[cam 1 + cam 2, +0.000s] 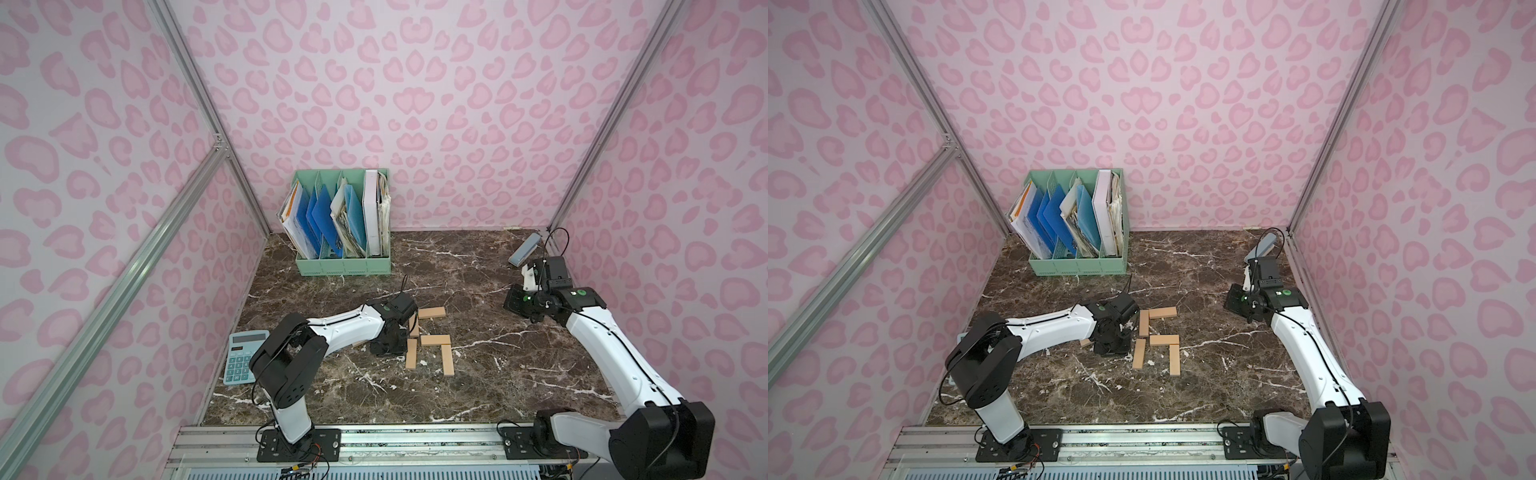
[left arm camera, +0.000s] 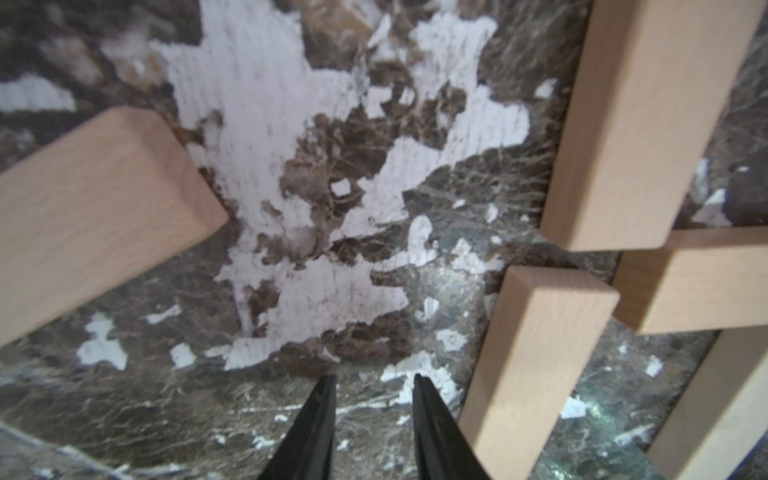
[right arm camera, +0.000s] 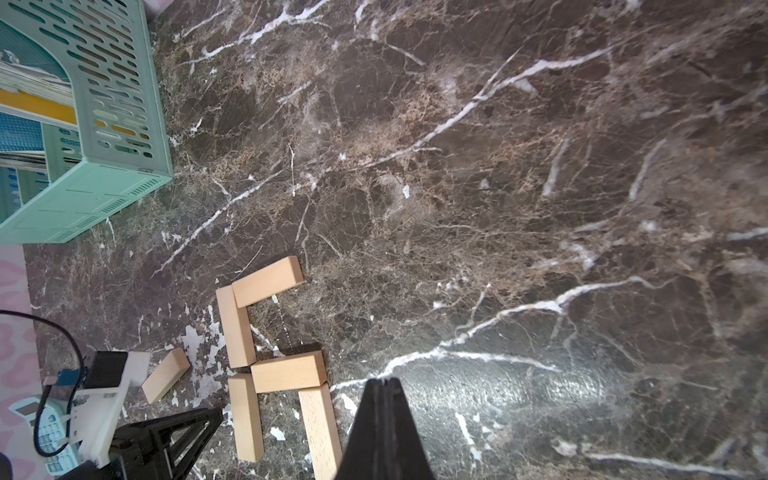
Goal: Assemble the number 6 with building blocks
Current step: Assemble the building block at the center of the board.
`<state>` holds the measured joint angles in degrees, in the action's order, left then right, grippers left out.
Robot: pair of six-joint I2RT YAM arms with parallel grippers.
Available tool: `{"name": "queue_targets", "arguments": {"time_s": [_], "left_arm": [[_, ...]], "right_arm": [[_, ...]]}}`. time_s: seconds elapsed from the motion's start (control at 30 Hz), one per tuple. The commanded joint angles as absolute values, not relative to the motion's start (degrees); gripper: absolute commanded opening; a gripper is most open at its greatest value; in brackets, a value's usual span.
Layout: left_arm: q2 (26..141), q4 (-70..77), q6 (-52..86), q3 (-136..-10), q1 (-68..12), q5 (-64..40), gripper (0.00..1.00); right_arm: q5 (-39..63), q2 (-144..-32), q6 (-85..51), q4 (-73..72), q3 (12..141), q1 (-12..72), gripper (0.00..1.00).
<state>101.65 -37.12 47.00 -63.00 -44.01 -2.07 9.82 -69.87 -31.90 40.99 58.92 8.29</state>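
The 6 point(image 1: 1164, 340) lacked its base, so the spare block point(image 1: 1085, 342) waited by the barely spread, empty left claw point(image 2: 374, 382). The right claw point(image 3: 384, 380) was pressed together.

Five building blocks point(image 1: 435, 340) lie clustered at the middle of the table point(image 1: 519, 374); a sixth block point(image 1: 1085, 342) lies near at their 9 o'clock; the calculator point(image 1: 243, 357) farther at 9; the file rack point(image 1: 343, 266) at 11; the case point(image 1: 524, 249) at 1.
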Motion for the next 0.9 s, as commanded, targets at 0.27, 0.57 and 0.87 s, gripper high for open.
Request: {"name": "queue_targets", "arguments": {"time_s": [0.27,0.57,0.87], "left_arm": [[103.25,-35.86,47.2,-64.73,-44.08,-1.67,0.35],[103.76,-35.69,47.29,-65.29,-44.13,-2.37,0.35],[104.99,-35.31,47.46,-66.19,-44.79,-2.8,0.34]], "right_arm": [[9.58,-69.87,-32.06,40.7,59.38,8.34,0.0],[9.67,-70.13,-32.23,40.29,59.27,8.29,0.0],[9.65,-70.39,-32.18,40.26,59.73,8.27,0.0]]}}
